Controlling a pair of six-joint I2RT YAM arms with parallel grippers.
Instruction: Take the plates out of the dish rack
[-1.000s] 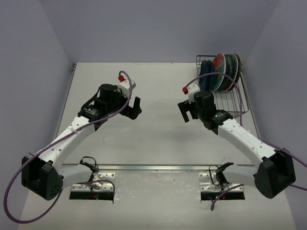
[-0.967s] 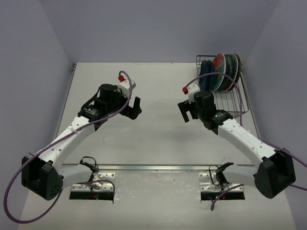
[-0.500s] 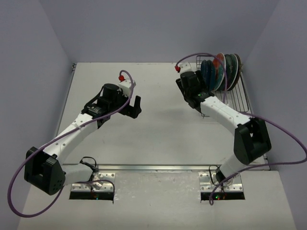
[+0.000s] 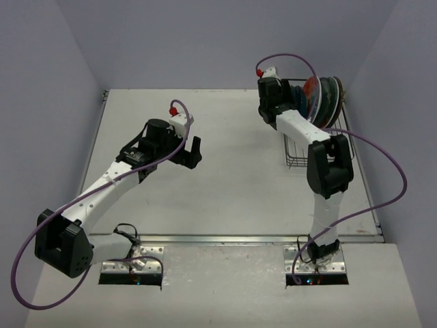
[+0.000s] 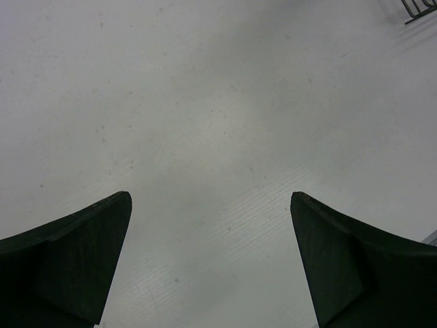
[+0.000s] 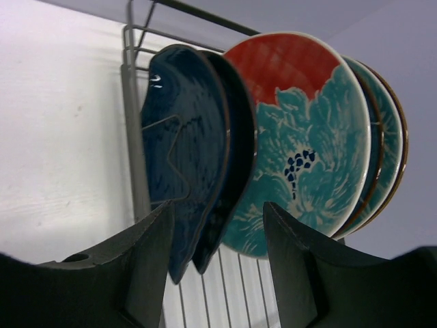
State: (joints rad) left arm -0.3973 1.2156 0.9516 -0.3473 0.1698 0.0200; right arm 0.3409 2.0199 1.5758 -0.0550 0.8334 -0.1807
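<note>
The dish rack [image 4: 298, 161] stands at the back right and holds several upright plates. In the right wrist view two dark blue plates [image 6: 184, 137] stand in front. Behind them is the red-orange plate with a teal pattern [image 6: 307, 137], then teal plates [image 6: 386, 137]. My right gripper [image 6: 217, 205] is open at the rack's left side [image 4: 281, 102]. Its fingers stand either side of the dark blue plates' lower edges; I cannot tell if they touch. My left gripper [image 5: 210, 198] is open and empty above bare table [image 4: 193, 152].
The rack's wire frame [image 6: 130, 102] rises just left of the plates, and its grid bottom shows below them. A corner of the rack [image 5: 416, 8] shows far off in the left wrist view. Purple walls enclose the table on three sides.
</note>
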